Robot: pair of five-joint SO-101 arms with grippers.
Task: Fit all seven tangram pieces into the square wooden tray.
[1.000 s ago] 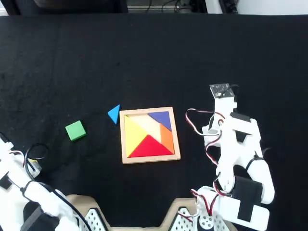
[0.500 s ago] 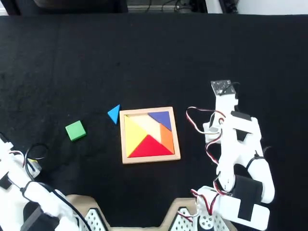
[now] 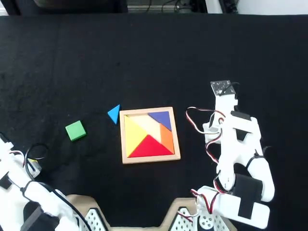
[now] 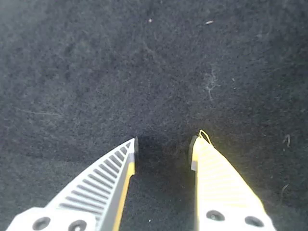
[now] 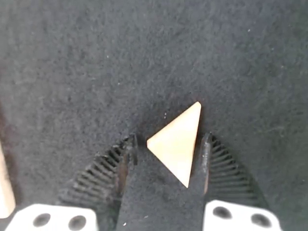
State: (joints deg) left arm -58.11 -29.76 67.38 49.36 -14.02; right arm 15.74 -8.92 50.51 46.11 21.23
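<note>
From above, the tray [image 3: 149, 159] sits mid-cloth [image 3: 144, 57]. In it lie a yellow piece [image 3: 133, 135], a red piece [image 3: 150, 147], an orange piece [image 3: 167, 137] and a dark blue piece [image 3: 161, 118]. Among them is a pale patch; I cannot tell whether it is bare wood or a piece. A blue triangle [image 3: 114, 114] lies on the cloth just off the tray's far left corner. A green square [image 3: 75, 130] lies farther left of the tray, well apart from it. My right arm [image 3: 238, 139] stands to the right of the tray, its wrist stretched past the tray's far edge. My left arm [image 3: 21, 185] is folded low, near and to the left of the tray.

On my left wrist camera, my left pincer [image 4: 163, 144] is partly open over bare cloth, with nothing between its fingers.

On my right wrist camera, my right pincer [image 5: 168, 142] is partly open and straddles a pale triangle [image 5: 177, 142]. One finger [image 5: 214, 159] runs just beside the triangle's long edge and the other sits just off a corner. A thin gap shows on each side, so I do not have it pinched.
</note>
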